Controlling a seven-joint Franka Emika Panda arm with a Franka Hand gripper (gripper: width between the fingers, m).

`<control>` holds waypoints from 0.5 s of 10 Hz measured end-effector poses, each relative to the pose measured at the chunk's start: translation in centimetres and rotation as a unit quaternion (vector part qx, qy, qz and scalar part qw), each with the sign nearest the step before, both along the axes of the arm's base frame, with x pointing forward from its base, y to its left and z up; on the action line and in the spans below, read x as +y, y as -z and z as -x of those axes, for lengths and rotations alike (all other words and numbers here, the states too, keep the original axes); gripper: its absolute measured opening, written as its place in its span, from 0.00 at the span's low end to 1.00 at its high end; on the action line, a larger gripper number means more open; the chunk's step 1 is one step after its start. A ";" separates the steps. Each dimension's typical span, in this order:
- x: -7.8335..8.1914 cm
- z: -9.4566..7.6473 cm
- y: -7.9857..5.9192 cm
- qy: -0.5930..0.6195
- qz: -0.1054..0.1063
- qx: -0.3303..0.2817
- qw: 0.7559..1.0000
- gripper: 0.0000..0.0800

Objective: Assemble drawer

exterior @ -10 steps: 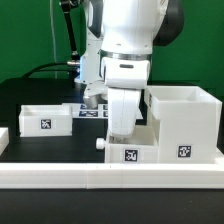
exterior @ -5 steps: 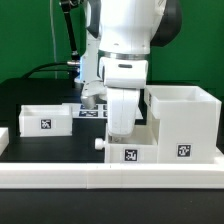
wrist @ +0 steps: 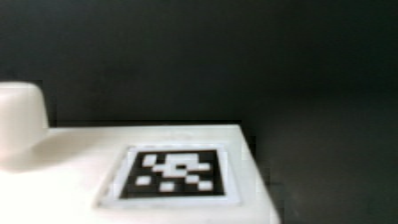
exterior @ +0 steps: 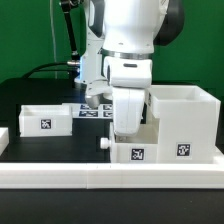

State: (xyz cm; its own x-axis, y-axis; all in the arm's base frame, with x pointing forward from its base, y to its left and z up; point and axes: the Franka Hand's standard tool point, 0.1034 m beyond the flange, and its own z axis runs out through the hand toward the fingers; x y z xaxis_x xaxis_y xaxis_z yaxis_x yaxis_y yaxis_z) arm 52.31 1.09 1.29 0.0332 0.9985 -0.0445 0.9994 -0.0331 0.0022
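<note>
One small tray is outside the cube casing [exterior: 185, 122] and the other is partly in it, so I judge that the near one is already being slid in and the far one is left to do. In the exterior view the casing stands at three o'clock. The far tray [exterior: 45, 118] lies well apart at nine o'clock. The near tray [exterior: 135, 152] sits at about five o'clock, partly inside the casing, with its knob [exterior: 104, 143] pointing toward nine. The gripper [exterior: 127, 132] hangs low over this near tray. The wrist body hides its fingers, so I cannot tell whether they are spread or pinching. The wrist view shows only a tag [wrist: 169, 172] on a white surface. Room is tight, with the low wall [exterior: 60, 178] close along six o'clock and the casing blocking three. Open table [exterior: 30, 150] lies toward nine, and the marker board [exterior: 92, 110] is behind at twelve.
</note>
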 end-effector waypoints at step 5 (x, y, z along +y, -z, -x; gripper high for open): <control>0.1 0.0 0.1 0.005 -0.001 -0.001 1.000 0.05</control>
